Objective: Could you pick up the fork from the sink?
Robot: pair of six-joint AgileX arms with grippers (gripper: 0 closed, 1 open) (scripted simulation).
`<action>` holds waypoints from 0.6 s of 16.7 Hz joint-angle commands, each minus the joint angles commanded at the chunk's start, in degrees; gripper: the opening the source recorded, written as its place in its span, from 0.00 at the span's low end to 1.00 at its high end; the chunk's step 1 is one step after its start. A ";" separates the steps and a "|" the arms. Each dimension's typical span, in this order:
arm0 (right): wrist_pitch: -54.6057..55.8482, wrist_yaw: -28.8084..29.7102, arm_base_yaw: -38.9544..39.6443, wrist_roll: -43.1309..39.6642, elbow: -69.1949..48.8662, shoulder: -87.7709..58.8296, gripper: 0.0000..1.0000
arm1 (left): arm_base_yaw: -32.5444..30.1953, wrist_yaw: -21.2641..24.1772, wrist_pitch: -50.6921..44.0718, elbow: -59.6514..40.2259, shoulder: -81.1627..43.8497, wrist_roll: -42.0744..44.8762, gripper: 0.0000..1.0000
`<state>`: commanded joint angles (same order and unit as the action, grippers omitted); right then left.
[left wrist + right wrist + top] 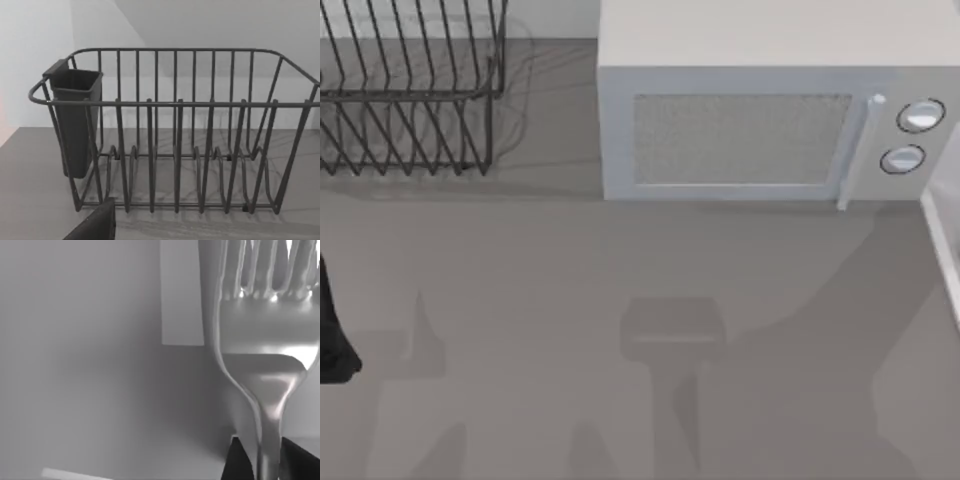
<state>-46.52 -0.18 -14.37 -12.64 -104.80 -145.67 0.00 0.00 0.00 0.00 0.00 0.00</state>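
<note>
The silvery fork (267, 340) stands very close in the right wrist view, tines away from the camera and handle running down between two dark fingers (239, 460). My right gripper (267, 465) is shut on the handle, and the fork is off the surface. The sink (942, 250) appears as a thin pale rim strip at the table's right edge in the top view. My left arm (330, 330) is parked at the table's left edge. A dark part of its gripper (95, 225) shows in front of the rack.
A black wire dish rack (410, 90) with a dark cutlery cup (75, 120) stands at the back left. A white microwave (770, 110) fills the back centre and right. The grey counter (570, 330) spreads out in front of them.
</note>
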 joint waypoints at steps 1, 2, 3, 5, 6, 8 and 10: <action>-0.16 0.00 0.00 0.00 -0.15 0.04 0.00 | 0.00 0.00 0.00 0.00 0.00 0.00 1.00; -0.91 -0.01 -0.02 -0.02 -0.80 0.25 0.00 | 0.00 0.00 0.00 0.00 0.00 0.00 1.00; -2.26 -0.01 -0.04 -0.04 -1.89 0.65 0.00 | 0.00 0.00 0.00 0.00 0.00 0.00 1.00; -6.76 -0.03 -0.08 -0.10 -5.02 2.03 0.00 | 0.00 0.00 0.00 0.00 0.00 0.00 1.00; -9.90 -0.05 -0.09 -0.12 -6.88 2.98 0.00 | 0.00 0.00 0.00 0.00 0.00 0.00 1.00; -16.94 -0.08 -0.12 -0.16 -10.80 5.12 0.00 | 0.00 0.00 0.00 0.00 0.00 0.00 1.00; -22.76 -0.10 -0.12 -0.19 -14.36 7.28 0.00 | 0.00 0.00 0.00 0.00 0.00 0.00 1.00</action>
<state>-69.28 -0.29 -14.49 -12.83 -119.16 -138.39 0.00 0.00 0.00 0.00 0.00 0.00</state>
